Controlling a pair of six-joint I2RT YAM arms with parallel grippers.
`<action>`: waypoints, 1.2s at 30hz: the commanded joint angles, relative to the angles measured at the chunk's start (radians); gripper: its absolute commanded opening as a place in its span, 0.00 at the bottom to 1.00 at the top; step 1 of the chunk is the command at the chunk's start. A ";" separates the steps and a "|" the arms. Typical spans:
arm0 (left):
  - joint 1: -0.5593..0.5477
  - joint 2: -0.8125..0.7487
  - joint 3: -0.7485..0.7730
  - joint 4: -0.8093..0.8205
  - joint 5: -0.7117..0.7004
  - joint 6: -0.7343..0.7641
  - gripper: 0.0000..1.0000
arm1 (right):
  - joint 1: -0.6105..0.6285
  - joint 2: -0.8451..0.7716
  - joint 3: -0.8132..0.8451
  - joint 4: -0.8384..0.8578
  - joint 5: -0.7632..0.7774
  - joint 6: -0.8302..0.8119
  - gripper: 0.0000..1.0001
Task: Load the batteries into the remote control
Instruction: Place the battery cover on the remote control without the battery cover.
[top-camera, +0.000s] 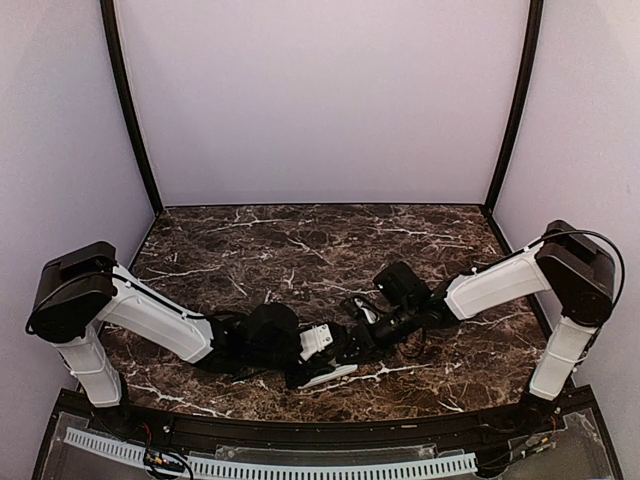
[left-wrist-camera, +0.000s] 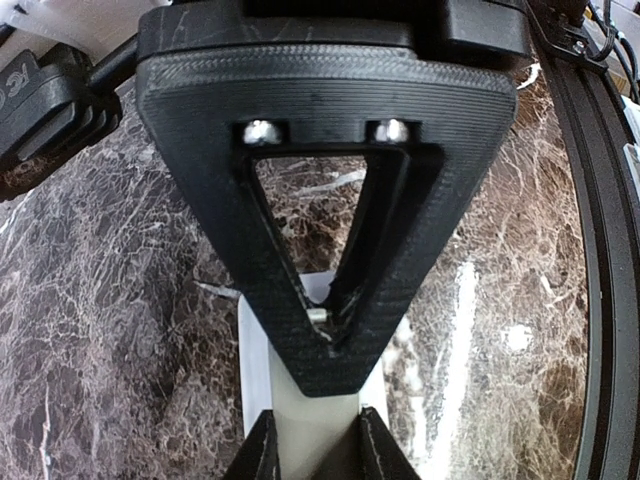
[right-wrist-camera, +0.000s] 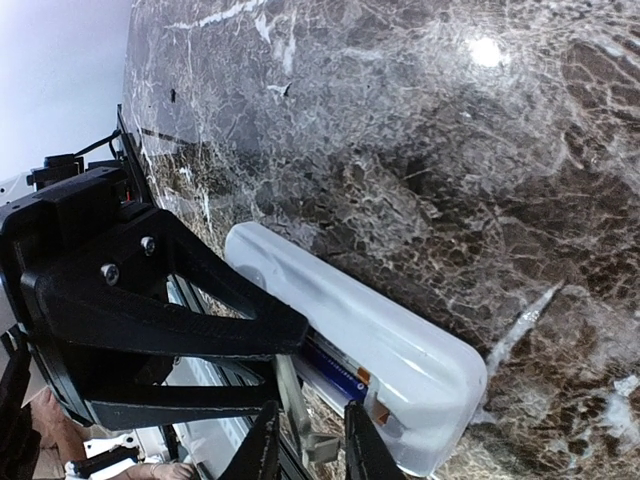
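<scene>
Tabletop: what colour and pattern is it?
The tabletop is dark brown marble with white veins, shown best in the top external view.

Item: table (top-camera: 300, 240), one. Top was dark brown marble pattern with white veining and a few glare spots, bounded by pale walls left, far and right.

On it, near-centre: remote control (right-wrist-camera: 340, 310), white, turned onto one long edge; contact with the top looked likely but was not certain.

Further off: small dark speck (right-wrist-camera: 285, 90), too small to identify.
</scene>
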 joint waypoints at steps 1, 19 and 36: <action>-0.006 -0.008 -0.044 -0.104 -0.012 -0.026 0.06 | -0.006 -0.034 0.027 -0.045 0.027 -0.019 0.20; -0.006 -0.006 -0.054 -0.097 -0.025 -0.035 0.05 | 0.016 -0.113 0.129 -0.309 0.162 -0.113 0.20; -0.006 -0.004 -0.052 -0.109 -0.035 -0.041 0.06 | 0.058 -0.062 0.143 -0.299 0.186 -0.097 0.13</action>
